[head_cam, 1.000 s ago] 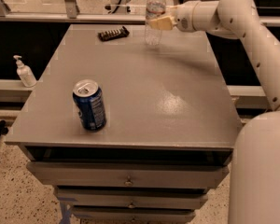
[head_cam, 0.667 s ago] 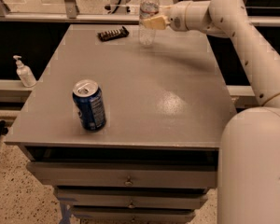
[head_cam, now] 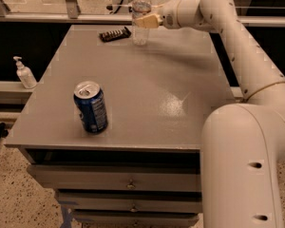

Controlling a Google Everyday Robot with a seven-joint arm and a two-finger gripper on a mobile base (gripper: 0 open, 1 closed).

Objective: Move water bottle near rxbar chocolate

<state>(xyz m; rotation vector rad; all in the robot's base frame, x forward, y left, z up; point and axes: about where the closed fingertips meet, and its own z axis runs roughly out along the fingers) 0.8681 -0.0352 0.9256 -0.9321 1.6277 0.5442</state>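
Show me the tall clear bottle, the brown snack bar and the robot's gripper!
Tall clear plastic water bottle (head_cam: 141, 35): camera view, lower body.
Flat dark brown rxbar chocolate (head_cam: 115, 34): camera view, wrapper's middle.
Gripper (head_cam: 143, 21): camera view, between fingertips gripping the bottle.

Dim light; glare on table (head_cam: 133, 127); faint shadow under claw (head_cam: 143, 21) at far edge.

The smooth tan claw (head_cam: 145, 20), over the far edge of the matt grey tabletop (head_cam: 147, 80), clasps a tall clear glossy plastic water bottle (head_cam: 141, 6). Just left of the claw lies a flat dark brown rxbar chocolate wrapper (head_cam: 115, 33).
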